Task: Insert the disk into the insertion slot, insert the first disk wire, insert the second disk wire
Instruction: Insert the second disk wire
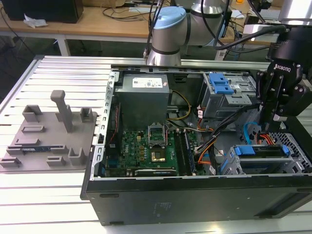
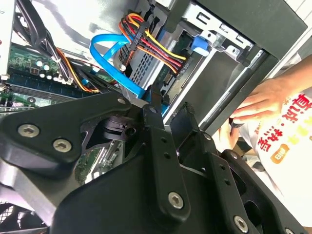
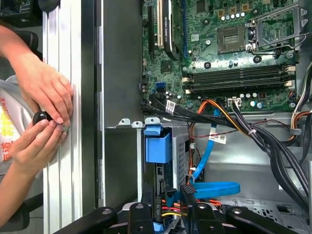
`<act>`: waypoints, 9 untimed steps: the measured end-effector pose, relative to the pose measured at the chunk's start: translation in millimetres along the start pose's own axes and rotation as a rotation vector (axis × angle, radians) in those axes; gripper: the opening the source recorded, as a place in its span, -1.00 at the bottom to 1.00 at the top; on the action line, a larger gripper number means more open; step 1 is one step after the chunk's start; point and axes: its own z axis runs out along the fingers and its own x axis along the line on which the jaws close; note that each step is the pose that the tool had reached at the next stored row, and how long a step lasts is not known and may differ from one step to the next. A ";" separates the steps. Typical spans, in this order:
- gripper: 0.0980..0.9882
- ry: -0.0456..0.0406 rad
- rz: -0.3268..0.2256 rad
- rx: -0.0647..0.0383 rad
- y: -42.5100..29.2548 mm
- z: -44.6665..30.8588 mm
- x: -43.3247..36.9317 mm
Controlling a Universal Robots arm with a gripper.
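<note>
The disk [image 1: 261,150], in its bright blue carrier [image 3: 157,144], lies inside the insertion slot [image 1: 294,146], the low perforated cage at the case's front on the exterior view's right. A red, yellow and black wire bundle [image 2: 151,46] runs to the disk's back end. A flat blue wire [image 2: 109,53] loops down and passes between the fingertips [image 2: 154,97] of my gripper [image 2: 170,100]. The gripper [image 1: 270,119] hangs just above the disk's back end [image 3: 167,191] and is part open at the blue wire's end.
A person's hands [image 3: 44,97] rest on the table rail beside the case, holding a small black item. Inside the case are the motherboard [image 1: 151,144], the grey power supply [image 1: 144,92] and a taller cage with a blue latch [image 1: 222,87]. A grey fixture plate [image 1: 48,131] lies outside.
</note>
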 end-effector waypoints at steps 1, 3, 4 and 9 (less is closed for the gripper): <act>-0.41 0.0000 -0.001 0.000 0.0 0.1 0.0; -0.41 -0.0002 -0.001 0.000 0.5 0.2 0.0; -0.44 -0.0001 -0.001 0.000 1.2 0.2 0.0; -0.86 -0.0001 0.001 0.000 1.5 0.2 0.0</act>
